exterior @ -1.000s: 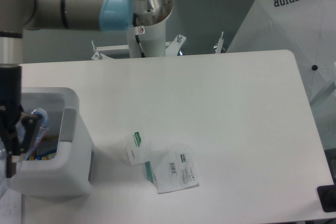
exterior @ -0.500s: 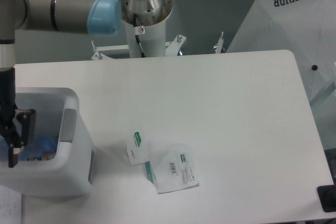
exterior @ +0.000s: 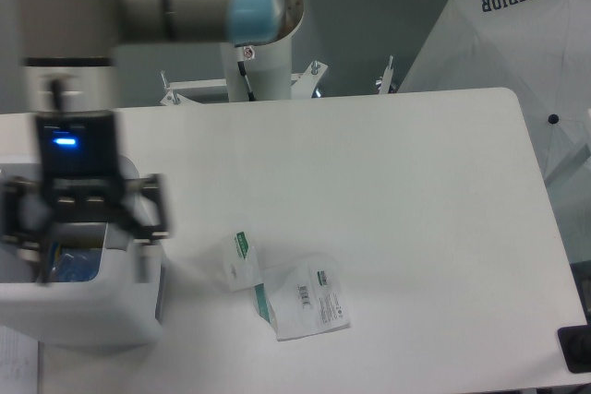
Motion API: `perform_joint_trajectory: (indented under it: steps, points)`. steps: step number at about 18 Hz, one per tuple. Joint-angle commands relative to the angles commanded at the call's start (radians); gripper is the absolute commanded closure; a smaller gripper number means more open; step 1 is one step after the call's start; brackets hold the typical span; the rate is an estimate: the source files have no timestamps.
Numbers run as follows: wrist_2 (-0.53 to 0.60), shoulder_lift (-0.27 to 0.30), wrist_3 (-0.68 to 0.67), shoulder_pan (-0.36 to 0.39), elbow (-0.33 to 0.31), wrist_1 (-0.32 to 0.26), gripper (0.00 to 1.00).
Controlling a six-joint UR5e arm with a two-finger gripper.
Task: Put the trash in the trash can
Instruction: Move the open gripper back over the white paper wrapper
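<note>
My gripper (exterior: 88, 223) hangs over the white trash can (exterior: 88, 320) at the table's left edge, with its jaws spread wide and nothing between them. Inside the can, part of the clear bottle (exterior: 72, 265) shows as a bluish patch, partly hidden by the can's front wall. Two flat clear-white wrappers with green stripes lie on the table to the right of the can. The smaller wrapper (exterior: 240, 257) is nearer the can. The larger wrapper (exterior: 309, 300), with a barcode, lies just right of it and towards the front.
The arm's base column (exterior: 263, 53) stands at the table's back edge. A white umbrella (exterior: 517, 53) marked SUPERIOR leans beyond the right edge. A black object (exterior: 577, 348) sits at the front right corner. A sheet of paper (exterior: 18, 366) lies at the front left.
The gripper let go of the bottle, which now lies in the can. It has sunk slightly, shifted right and turned, with its jaws now wide open.
</note>
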Motion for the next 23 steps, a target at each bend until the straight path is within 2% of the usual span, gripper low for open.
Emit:
perform_joint_trajectory:
  steps: [5,8,12,15,17,19,21,23]
  points:
    - [0.043,-0.02,0.009,0.077,-0.109,0.003,0.0]
    - [0.048,-0.018,0.008,0.129,-0.132,0.002,0.0]
    - [0.043,-0.023,0.017,0.176,-0.225,-0.002,0.0]
    - [0.031,-0.047,0.116,0.221,-0.278,-0.003,0.0]
    - [0.008,-0.075,0.167,0.248,-0.298,-0.003,0.0]
    - [-0.046,-0.093,0.192,0.288,-0.287,-0.003,0.0]
    - [-0.1,-0.106,0.245,0.304,-0.288,-0.005,0.0]
    - [-0.106,-0.133,0.325,0.305,-0.285,-0.006,0.0]
